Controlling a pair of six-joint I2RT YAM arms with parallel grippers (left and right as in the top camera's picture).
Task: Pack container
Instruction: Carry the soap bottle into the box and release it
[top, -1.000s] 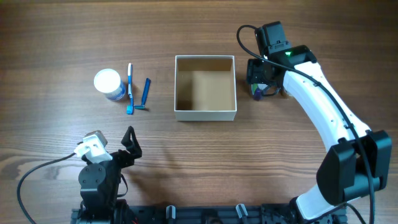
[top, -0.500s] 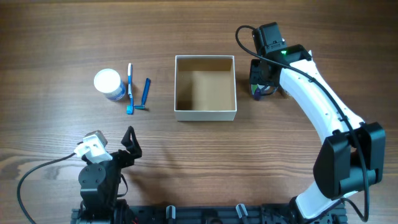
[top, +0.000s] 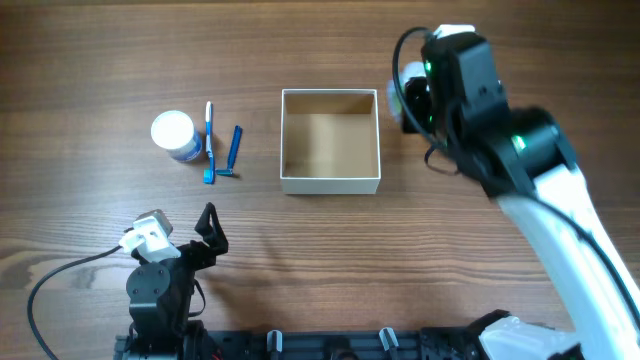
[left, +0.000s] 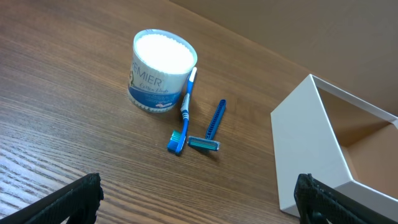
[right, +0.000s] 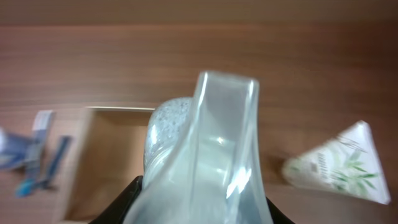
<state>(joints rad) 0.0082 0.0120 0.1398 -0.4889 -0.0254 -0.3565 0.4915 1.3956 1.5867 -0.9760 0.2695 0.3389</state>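
the box (top: 330, 183) sat in the middle of the table (top: 100, 60), open side up, with white walls and a brown inside.

from above, the jar (top: 172, 133), the toothbrush (top: 208, 130) and the razor (top: 236, 148) lay to the left of the box, apart from it. the toothbrush touched the jar, and the razor lay just beside the toothbrush.

the left wrist view showed these from close up. it showed blue letters on the side of the jar, which the view from above did not. it also showed the left claw (left: 202, 205) let go, with its two black tips far apart at the bottom corners and nothing between them.

from above, the right arm (top: 520, 160) looked big and high up, and it hid the table under it. only a small white bit showed by the far right corner of the box, so that view could not tell what the claw had.

the right wrist view did tell. the right claw (right: 198, 208) was clenched on a clear bottle (right: 205, 137), with a black finger on each side of it. a white packet (right: 339, 165) with three corners and green leaves lay on the table to the right of the box. the view from above did not show that packet. the box was low on the left there, with blurry blue things past it.
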